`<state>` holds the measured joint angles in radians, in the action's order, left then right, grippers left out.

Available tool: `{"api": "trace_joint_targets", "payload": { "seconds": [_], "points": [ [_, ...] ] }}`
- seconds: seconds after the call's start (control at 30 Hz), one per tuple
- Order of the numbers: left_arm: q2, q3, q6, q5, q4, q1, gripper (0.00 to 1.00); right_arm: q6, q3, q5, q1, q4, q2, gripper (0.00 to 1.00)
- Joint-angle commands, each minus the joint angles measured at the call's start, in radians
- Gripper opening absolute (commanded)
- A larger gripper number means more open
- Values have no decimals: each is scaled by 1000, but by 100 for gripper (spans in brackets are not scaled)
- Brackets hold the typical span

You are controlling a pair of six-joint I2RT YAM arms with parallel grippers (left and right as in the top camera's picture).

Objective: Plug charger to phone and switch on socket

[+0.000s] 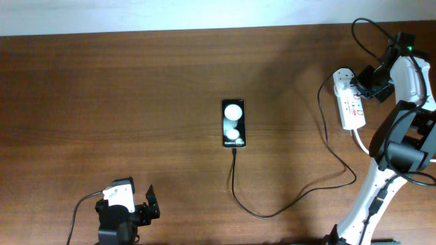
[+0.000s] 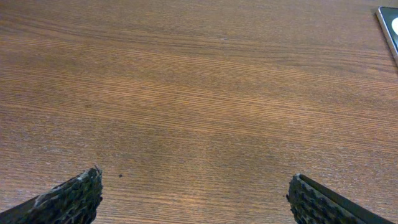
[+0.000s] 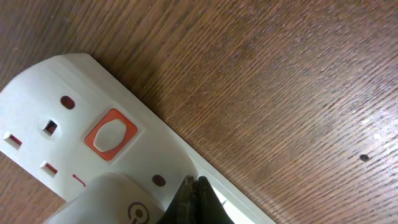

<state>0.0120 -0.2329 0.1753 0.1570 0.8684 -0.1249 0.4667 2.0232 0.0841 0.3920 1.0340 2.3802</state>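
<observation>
The black phone (image 1: 233, 123) lies mid-table with two white spots on its screen; its corner shows in the left wrist view (image 2: 388, 28). The thin black charger cable (image 1: 300, 197) runs from the phone's near end in a loop to the white socket strip (image 1: 352, 103) at the right, where a white plug adapter (image 1: 343, 80) sits. My right gripper (image 3: 194, 184) is shut, empty, its tips on the strip (image 3: 56, 87) beside the adapter (image 3: 112, 202) and near a red switch (image 3: 111, 134). My left gripper (image 2: 196, 199) is open and empty at the near left.
The thick white cord (image 1: 360, 141) leaves the strip toward the right arm's base (image 1: 381, 184). A pale wall edge (image 1: 170, 15) runs along the table's far side. Bare brown wood (image 2: 186, 93) lies under the left gripper.
</observation>
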Motion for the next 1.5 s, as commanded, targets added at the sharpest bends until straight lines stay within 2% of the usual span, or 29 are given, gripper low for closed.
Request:
{"api": "trace_joint_targets", "payload": {
  "seconds": [0.0,0.1,0.2,0.6,0.73,0.83,1.47],
  "points": [
    [-4,4,-13,-6,2,2,99,-6,-24,13,-17,2,47,4],
    [-4,4,-13,-6,2,2,99,-7,-24,8,-16,14,46,4],
    [-4,4,-13,-6,2,2,99,-5,-24,-86,-5,61,44,4],
    [-4,4,-13,-6,2,2,99,23,28,-5,14,88,-27,4],
    [-4,4,-13,-6,2,2,99,-23,28,93,-13,72,-24,4],
    [-4,4,-13,-6,2,2,99,-25,28,31,-30,72,-23,4],
    [-4,4,-13,-6,2,2,99,-14,-23,34,-30,97,-21,4]
  ]
}}
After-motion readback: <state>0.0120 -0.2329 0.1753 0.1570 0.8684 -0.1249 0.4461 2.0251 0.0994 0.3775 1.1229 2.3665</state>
